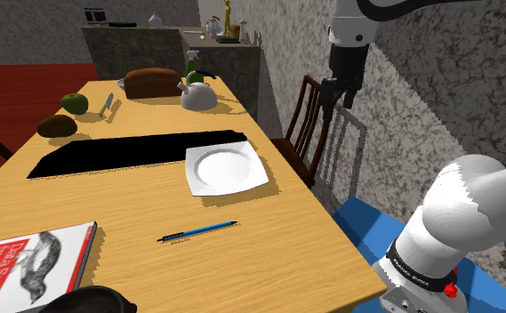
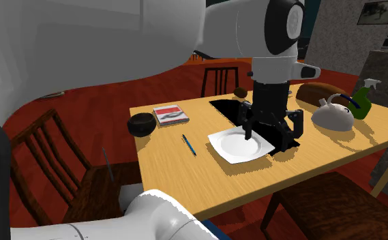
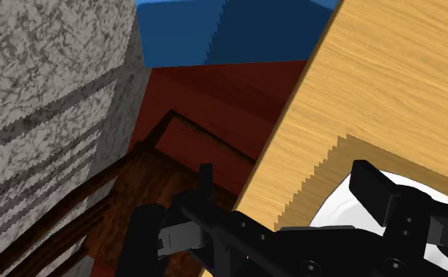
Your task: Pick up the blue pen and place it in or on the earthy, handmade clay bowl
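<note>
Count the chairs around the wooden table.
3. One chair stands at the second exterior view's left, near the bowl; a second chair behind the table's far edge; a third chair at lower right, on the near side. Others may be hidden.

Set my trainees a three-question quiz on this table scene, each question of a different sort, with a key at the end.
1. True or false: the blue pen lies on the white plate.
2. Choose one. The gripper is: A) shut on the pen; B) open, holding nothing; C) shut on nothing.
3. Fill in: close beside the dark bowl lies a red and white ____.
Key: 1 false, the pen lies on the bare table, apart from the plate; 2 B; 3 book.
</note>
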### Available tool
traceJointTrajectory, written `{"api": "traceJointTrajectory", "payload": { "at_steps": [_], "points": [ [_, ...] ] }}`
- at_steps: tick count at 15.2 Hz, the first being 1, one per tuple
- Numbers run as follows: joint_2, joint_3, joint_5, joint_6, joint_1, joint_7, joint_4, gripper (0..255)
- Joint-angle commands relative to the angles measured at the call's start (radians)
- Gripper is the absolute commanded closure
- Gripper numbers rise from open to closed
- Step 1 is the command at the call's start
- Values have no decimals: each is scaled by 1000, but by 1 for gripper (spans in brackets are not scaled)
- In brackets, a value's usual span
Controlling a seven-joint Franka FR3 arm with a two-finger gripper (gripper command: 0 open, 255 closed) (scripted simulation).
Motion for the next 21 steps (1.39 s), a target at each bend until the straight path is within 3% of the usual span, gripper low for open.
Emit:
{"api": "traceJointTrajectory", "payload": {
  "at_steps": [1, 21],
  "points": [
    [0, 0, 0, 0, 0, 0, 0, 0],
    [530, 185, 52, 376, 268, -282, 126, 0]
  ]
}}
